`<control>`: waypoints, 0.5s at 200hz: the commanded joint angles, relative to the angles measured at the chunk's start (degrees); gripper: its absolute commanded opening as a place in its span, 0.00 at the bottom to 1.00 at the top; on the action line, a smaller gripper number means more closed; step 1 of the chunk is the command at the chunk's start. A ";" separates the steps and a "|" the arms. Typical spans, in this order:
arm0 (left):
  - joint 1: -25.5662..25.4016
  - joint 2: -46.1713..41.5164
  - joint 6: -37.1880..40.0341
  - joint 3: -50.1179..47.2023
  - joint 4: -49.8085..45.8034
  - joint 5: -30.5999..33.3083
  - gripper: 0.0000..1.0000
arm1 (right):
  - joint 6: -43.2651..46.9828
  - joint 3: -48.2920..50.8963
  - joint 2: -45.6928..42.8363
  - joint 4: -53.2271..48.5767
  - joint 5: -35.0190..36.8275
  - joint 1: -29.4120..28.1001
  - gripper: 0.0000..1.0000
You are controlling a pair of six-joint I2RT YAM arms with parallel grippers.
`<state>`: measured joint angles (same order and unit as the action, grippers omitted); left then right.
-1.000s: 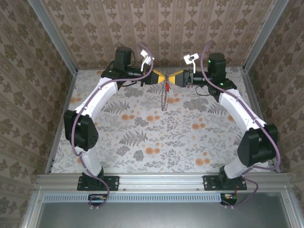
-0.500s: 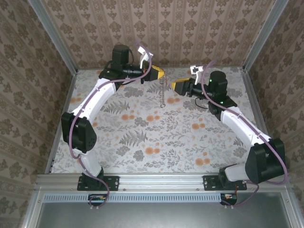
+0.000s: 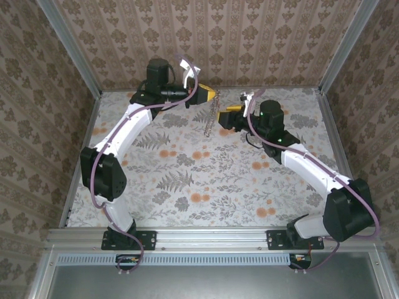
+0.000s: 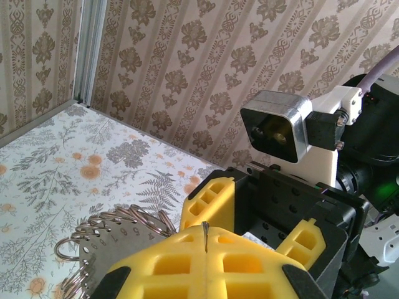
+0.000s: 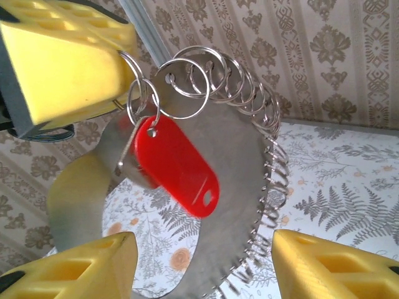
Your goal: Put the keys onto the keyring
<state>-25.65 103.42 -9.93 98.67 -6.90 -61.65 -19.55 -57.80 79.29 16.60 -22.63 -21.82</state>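
Left tool (image 4: 206, 242) is closed, pinching the keyring (image 5: 249, 93), which hangs from it above the far worktop (image 3: 187, 180). The red key (image 5: 177, 165) dangles from the rings. Right tool (image 3: 224, 117) is partly open and empty, just beside the keyring.
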 commanded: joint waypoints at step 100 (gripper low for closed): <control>-2.30 -2.74 -1.24 -0.10 2.69 -0.82 0.00 | 2.30 -7.39 4.02 2.31 1.20 -0.71 0.60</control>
<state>-27.73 103.42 -10.55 98.65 -6.66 -61.63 -18.74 -62.43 82.13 16.75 -22.39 -22.09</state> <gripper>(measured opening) 0.045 0.605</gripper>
